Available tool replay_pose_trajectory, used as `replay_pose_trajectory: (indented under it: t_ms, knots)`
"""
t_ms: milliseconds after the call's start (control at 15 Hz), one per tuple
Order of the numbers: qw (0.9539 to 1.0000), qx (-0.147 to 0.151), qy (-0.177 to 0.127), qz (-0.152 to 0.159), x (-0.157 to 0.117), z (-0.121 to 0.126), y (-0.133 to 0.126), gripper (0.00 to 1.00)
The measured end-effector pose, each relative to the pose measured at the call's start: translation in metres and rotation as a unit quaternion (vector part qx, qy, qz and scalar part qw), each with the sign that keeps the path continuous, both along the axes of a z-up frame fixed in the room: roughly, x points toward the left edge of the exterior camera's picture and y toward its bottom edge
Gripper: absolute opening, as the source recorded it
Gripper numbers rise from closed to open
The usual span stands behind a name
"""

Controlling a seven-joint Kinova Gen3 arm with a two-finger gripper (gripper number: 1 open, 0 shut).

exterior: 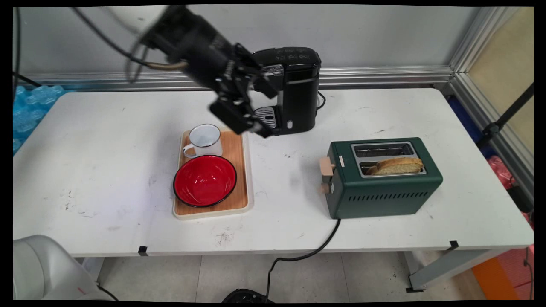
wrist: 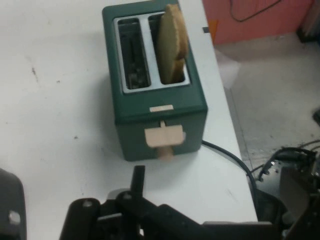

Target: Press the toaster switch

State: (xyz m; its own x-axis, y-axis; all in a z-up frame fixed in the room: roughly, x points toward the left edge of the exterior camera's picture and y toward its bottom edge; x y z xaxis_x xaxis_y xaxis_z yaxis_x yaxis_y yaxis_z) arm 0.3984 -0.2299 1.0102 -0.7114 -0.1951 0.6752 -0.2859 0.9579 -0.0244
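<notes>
above the table: i hang in the air between the coffee machine (exterior: 294, 87) and the tray (exterior: 245, 170), my gripper (exterior: 251, 113) tilted down toward the toaster (exterior: 384, 187).
fingers: i cannot tell whether they are spread or pressed together; nothing shows between them.
toaster: green, well apart from me on the table's right, lever (wrist: 164, 136) facing me, probably so it can be reached from my side.
bread: one slice (wrist: 172, 42) stands upright in the nearer slot, sticking out above the rim; the other slot is bare.
tray: holds a white mug (exterior: 205, 140) and a red bowl (exterior: 204, 180), kept together.
cord: runs off the near edge (exterior: 315, 249).
</notes>
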Motion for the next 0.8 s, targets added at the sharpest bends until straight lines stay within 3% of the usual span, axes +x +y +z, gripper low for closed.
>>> replay_pose_trajectory:
  t_ms: [533,600,800]
  knots:
    - [0.9995,0.001,-0.025,0.020,-0.055,-0.028,-0.031,1.00]
    - [0.9993,0.001,-0.030,0.021,-0.061,-0.032,-0.034,0.00]
    - [0.9990,0.005,-0.039,0.020,-0.073,-0.040,-0.039,0.00]
